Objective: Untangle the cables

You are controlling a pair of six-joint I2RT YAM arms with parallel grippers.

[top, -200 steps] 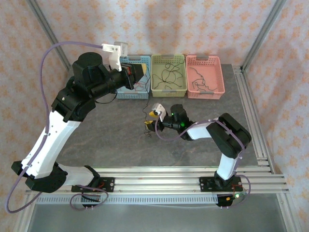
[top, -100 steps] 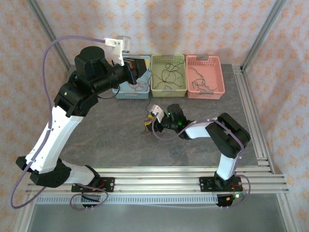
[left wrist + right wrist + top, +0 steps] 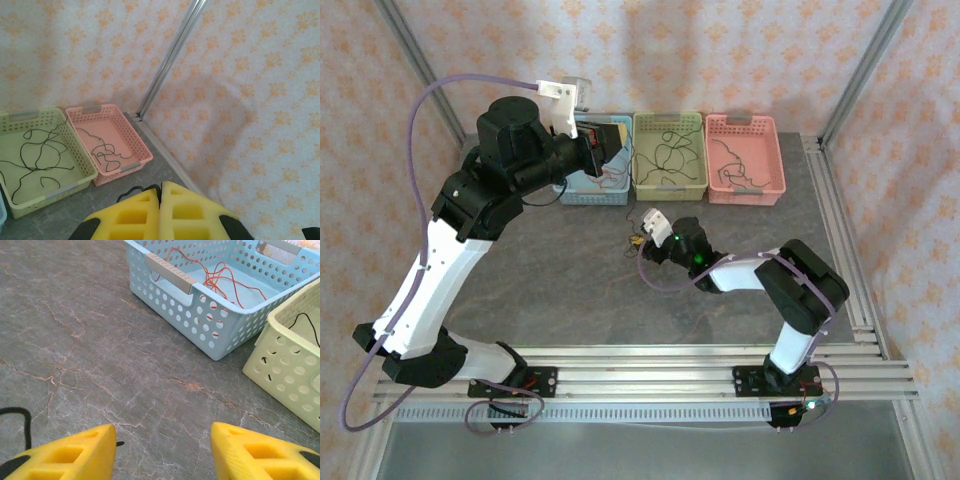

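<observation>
My left gripper (image 3: 161, 187) is raised over the blue basket (image 3: 582, 190) in the top view. Its yellow pads are pressed together on a thin black cable (image 3: 137, 187) that loops out at the tips. My right gripper (image 3: 162, 432) stands low over the table, its pads wide apart with bare stone between them. A black cable (image 3: 22, 412) curls beside its left pad. In the top view the right gripper (image 3: 642, 240) sits at a small clump of cables (image 3: 633, 243) mid-table.
Three baskets line the back. The blue basket (image 3: 200, 315) holds orange cables (image 3: 220, 280), the green basket (image 3: 669, 185) black ones (image 3: 40, 150), and the pink basket (image 3: 745, 192) dark ones (image 3: 107, 155). Frame posts stand at the back corners and rails along the right edge.
The right gripper has moved a little away from the near edge, toward the baskets. The left arm has barely moved, its jaws staying shut.
</observation>
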